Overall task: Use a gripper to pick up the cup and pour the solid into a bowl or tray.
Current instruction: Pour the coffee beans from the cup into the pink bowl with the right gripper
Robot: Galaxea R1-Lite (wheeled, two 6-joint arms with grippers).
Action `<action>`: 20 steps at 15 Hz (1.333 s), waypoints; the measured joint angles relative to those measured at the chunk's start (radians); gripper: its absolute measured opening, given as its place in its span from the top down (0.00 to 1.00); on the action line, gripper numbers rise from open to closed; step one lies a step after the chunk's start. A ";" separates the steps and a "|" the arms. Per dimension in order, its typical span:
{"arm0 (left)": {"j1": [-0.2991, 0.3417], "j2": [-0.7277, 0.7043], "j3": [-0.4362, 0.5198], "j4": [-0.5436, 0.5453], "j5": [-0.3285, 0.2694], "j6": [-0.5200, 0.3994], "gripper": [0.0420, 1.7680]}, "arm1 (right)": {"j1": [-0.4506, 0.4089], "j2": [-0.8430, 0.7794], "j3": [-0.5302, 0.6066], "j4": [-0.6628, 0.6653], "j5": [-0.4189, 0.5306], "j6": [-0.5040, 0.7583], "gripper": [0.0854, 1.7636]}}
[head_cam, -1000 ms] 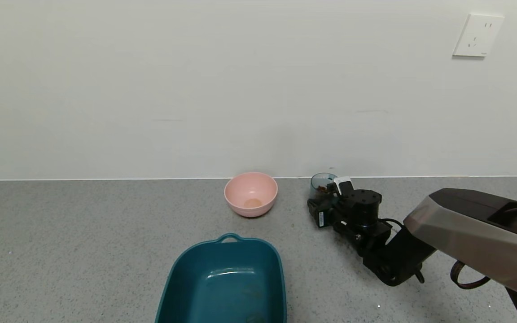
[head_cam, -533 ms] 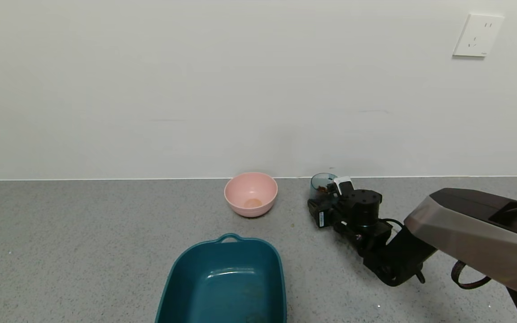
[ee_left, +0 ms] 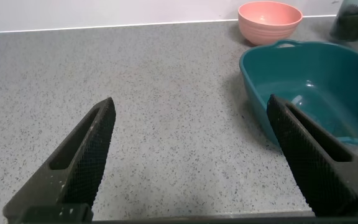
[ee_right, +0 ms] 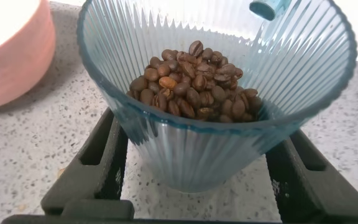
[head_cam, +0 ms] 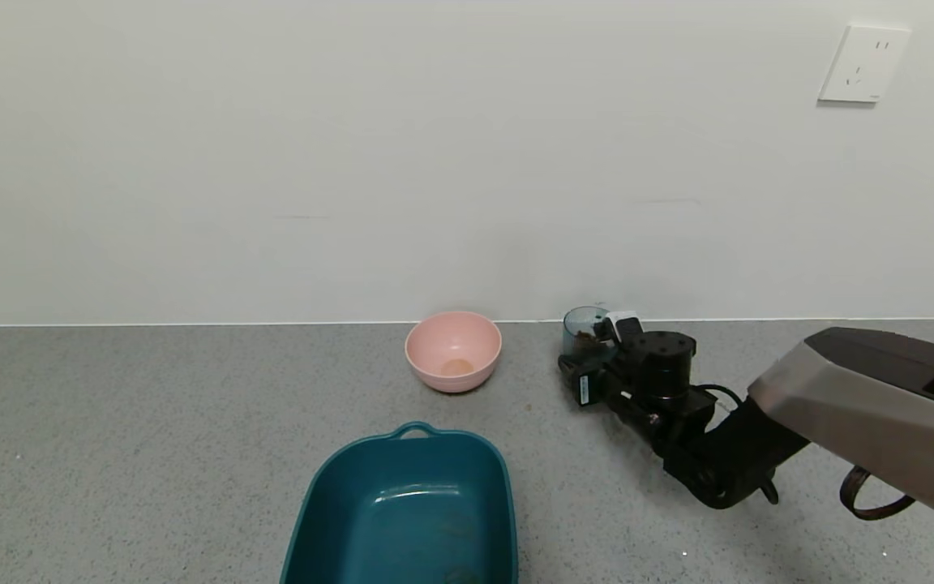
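- The right hand grips the ribbed blue cup of coffee beans, upright just right of the pink bowl.
- The left hand hangs open above the table, beside the teal tray.

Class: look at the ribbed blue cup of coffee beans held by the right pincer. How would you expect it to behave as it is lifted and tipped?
The cup looks thin and see-through, so it is probably light and may flex if the right pincer squeezes hard. Its ribbed wall likely aids grip. The beans lie loose, so they would probably slide out suddenly.
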 joint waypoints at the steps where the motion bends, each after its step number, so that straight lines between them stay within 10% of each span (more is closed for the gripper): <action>1: 0.000 0.000 0.000 0.000 0.000 0.000 0.01 | 0.003 -0.018 0.000 0.017 0.000 0.000 0.26; 20: 0.000 0.000 0.000 0.000 0.000 0.000 0.01 | 0.082 -0.209 -0.217 0.533 -0.021 -0.451 0.26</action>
